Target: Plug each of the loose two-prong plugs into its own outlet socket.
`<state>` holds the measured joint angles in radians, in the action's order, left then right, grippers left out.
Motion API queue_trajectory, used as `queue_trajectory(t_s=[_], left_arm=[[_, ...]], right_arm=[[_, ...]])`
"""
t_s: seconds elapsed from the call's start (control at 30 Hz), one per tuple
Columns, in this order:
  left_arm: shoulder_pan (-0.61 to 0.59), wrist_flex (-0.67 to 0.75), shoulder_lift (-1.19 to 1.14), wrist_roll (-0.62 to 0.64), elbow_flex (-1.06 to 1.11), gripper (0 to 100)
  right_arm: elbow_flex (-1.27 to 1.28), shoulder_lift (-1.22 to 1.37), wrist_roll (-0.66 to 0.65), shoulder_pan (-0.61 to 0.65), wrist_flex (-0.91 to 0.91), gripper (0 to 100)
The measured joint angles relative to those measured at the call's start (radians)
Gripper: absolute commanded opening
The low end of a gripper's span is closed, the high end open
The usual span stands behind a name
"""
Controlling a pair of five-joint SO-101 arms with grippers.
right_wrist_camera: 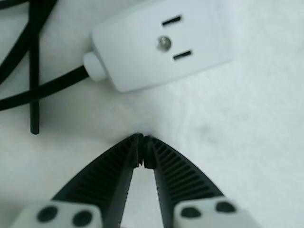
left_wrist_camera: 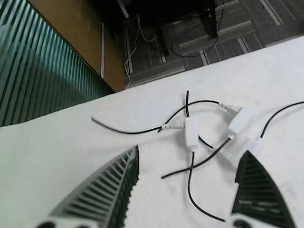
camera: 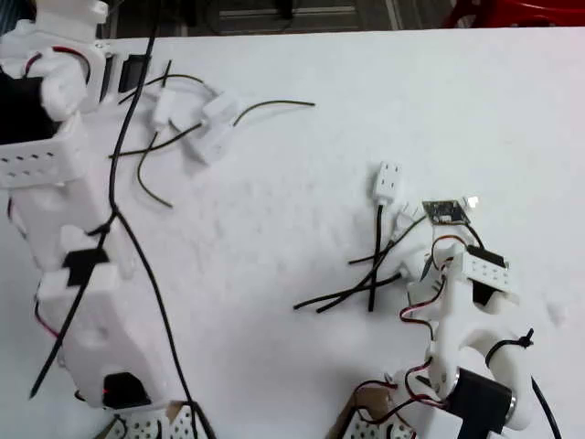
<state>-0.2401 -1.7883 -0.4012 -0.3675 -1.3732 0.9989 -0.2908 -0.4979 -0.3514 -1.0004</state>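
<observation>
While wide over the white table (left_wrist_camera: 47, 152), left tool (left_wrist_camera: 190, 152); right tool (right_wrist_camera: 142, 142) tip-to-tip; grey carpet (left_wrist_camera: 247, 33), teal slats (left_wrist_camera: 38, 61) beyond.

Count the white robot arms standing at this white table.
2. One white robot arm runs along the white table's left edge in the high view; the other stands at the lower right, beside tangled black cables. None seems hidden.

Both arms are white printed shells around black motor blocks. The left arm (camera: 55, 210) is bulky, with a black cable trailing along it and thin red wires at its joints. The right arm (camera: 468, 274) shows rows of small holes, looping red, black and white wires and a black cable tie. The jaws are black ribbed wedges on white mounts with dark screw holes.
</observation>
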Motion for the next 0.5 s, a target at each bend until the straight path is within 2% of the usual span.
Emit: queue_trajectory(t_s=[0.2,0.33,0.5], left_arm=[[0.011,0.018,0.339,0.031,0.551,32],[0.012,0.135,0.535,0.104,0.895,32],[0.029,0.275,0.746,0.158,1.224,32]], right_arm=[[0.000,0.000,0.000,0.000,0.000,1.9],[-0.026,-0.021,0.003,0.000,-0.037,1.9],[-0.189,-0.184,0.005,0.000,-0.212,2.2]])
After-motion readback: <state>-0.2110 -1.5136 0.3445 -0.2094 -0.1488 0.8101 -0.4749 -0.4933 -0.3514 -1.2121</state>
